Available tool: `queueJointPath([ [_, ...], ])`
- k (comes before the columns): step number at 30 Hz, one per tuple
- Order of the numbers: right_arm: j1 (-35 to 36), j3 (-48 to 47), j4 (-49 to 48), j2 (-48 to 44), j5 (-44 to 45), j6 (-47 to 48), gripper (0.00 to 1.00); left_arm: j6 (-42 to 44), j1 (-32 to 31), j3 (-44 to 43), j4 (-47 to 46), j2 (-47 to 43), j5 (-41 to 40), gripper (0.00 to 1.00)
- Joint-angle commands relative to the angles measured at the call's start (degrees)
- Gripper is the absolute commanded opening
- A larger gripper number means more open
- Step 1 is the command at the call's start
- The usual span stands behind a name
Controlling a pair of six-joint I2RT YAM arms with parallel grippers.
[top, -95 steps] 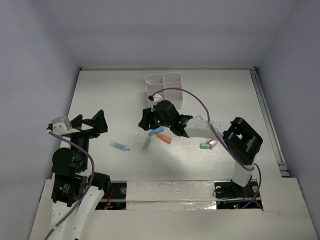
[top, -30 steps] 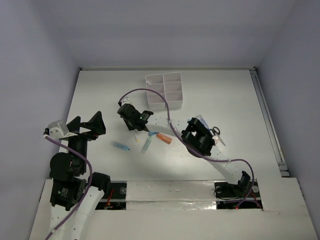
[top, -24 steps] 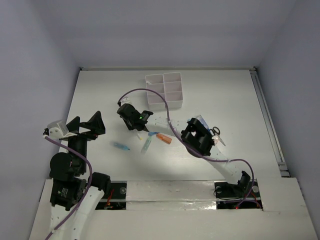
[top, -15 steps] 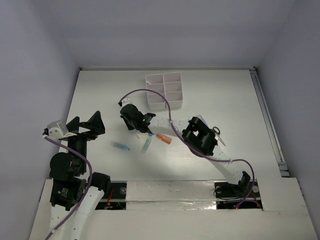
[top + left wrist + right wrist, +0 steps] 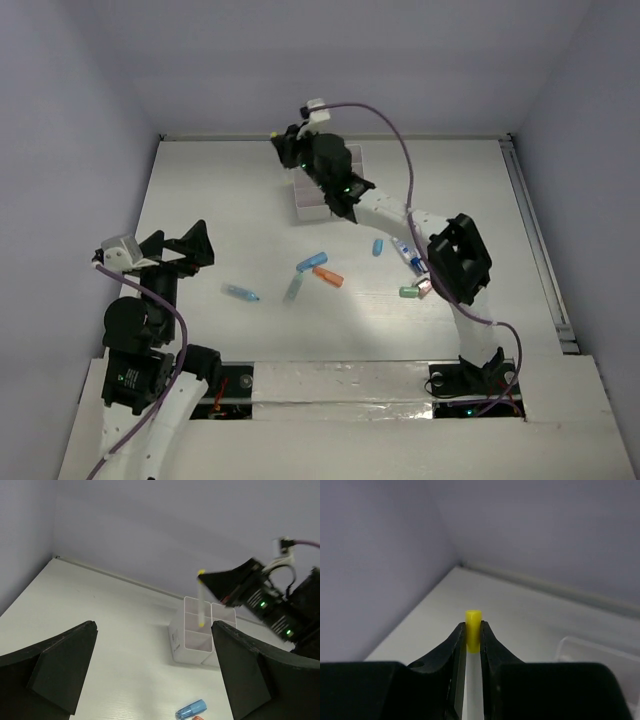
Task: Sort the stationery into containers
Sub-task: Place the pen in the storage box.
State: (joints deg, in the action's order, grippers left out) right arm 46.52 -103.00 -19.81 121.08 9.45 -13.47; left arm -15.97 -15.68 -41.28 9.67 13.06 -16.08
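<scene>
Pen point(image 5: 201, 599), thin and white with yellow ends, hangs upright over the organizer point(image 5: 191, 642), pinched near its top by the right hand point(image 5: 473, 631). The organizer stands near the table's point(image 5: 200, 180) far edge below a grey wall point(image 5: 400, 70), with bare table to its left. The left hand point(image 5: 186, 246) gapes wide, empty.

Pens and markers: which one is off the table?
The thin white pen with yellow ends, held upright in the right tool at the organizer; the markers lie flat.

Access above organizer point(image 5: 306, 197) blocked by right arm point(image 5: 385, 211) and upright pen point(image 5: 201, 598), markers point(image 5: 311, 263) scattered mid-table, erasers point(image 5: 408, 292) beside arm's near-right span, left side of table point(image 5: 200, 190) and far right corner open.
</scene>
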Motion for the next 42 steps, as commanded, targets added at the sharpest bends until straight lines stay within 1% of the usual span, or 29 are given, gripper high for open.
queueJointPath([
  [1,-4.6,3.4,-15.2,-0.1,0.3,1.4,0.0,0.5,0.0,-1.1,-2.7,1.7,1.7,0.99],
  [2,-5.3,4.9,-17.8,0.2,0.4,1.7,0.0,0.4,0.0,-1.1,-2.7,1.9,1.7,0.99],
  [3,-6.3,5.4,-22.9,0.6,0.5,2.4,0.0,0.5,0.0,-1.1,-2.7,2.3,1.9,0.99],
  [6,-7.8,6.2,-30.7,3.1,1.8,4.6,0.0,0.6,0.7,-1.1,-2.7,2.6,3.3,0.99],
  [8,-8.4,5.8,-34.5,4.4,2.7,5.3,0.0,0.6,1.3,-1.1,-2.9,2.8,3.6,0.99],
  [11,-8.9,3.4,-36.9,7.3,4.2,6.6,0.0,0.7,1.9,-1.1,-3.1,2.8,3.9,0.99],
  [15,-9.4,2.9,-38.6,10.2,5.0,7.1,0.0,0.7,2.4,-1.0,-3.2,2.9,3.9,0.99],
  [23,-9.4,6.8,-44.0,12.5,7.2,6.6,0.0,1.0,2.4,-1.1,-3.4,3.6,4.5,0.99],
  [30,-9.4,8.2,-45.3,13.1,7.5,7.3,0.0,1.0,2.4,-1.1,-3.4,4.0,4.5,0.99],
  [42,-9.4,10.5,-45.0,13.9,8.3,5.0,0.0,1.0,2.9,-1.1,-3.6,4.2,4.8,0.99],
])
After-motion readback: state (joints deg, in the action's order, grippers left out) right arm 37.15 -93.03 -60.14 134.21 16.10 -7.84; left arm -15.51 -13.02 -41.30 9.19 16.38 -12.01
